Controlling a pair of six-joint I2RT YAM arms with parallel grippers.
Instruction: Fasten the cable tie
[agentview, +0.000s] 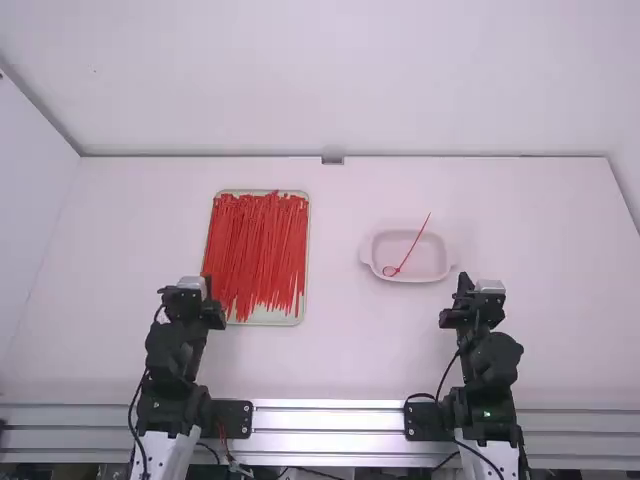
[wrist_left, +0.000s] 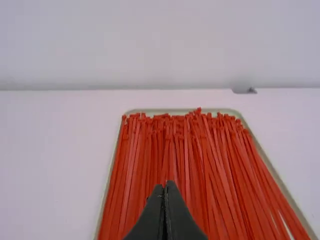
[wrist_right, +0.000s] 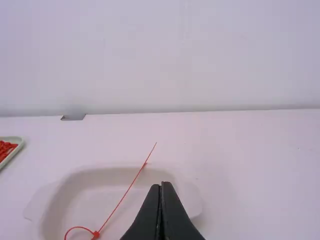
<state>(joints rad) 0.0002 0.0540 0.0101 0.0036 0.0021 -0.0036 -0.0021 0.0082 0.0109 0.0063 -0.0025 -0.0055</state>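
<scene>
A pile of red cable ties (agentview: 257, 252) lies lengthwise on a pale tray (agentview: 306, 215) left of the middle; the ties (wrist_left: 200, 165) run away from my left gripper (wrist_left: 165, 186), which is shut with nothing in it above the pile's near end. A white dish (agentview: 434, 272) right of the middle holds one red cable tie (agentview: 405, 258) closed into a small loop, its tail sticking out over the far rim. My right gripper (wrist_right: 161, 186) hangs shut and empty just short of the dish (wrist_right: 50, 197), beside the looped tie (wrist_right: 116, 206).
The back wall meets the table along a seam with a small grey bracket (agentview: 332, 157). Both arms (agentview: 175, 350) stand folded near the front rail (agentview: 320, 415). Bare white tabletop (agentview: 530, 220) surrounds the tray and the dish.
</scene>
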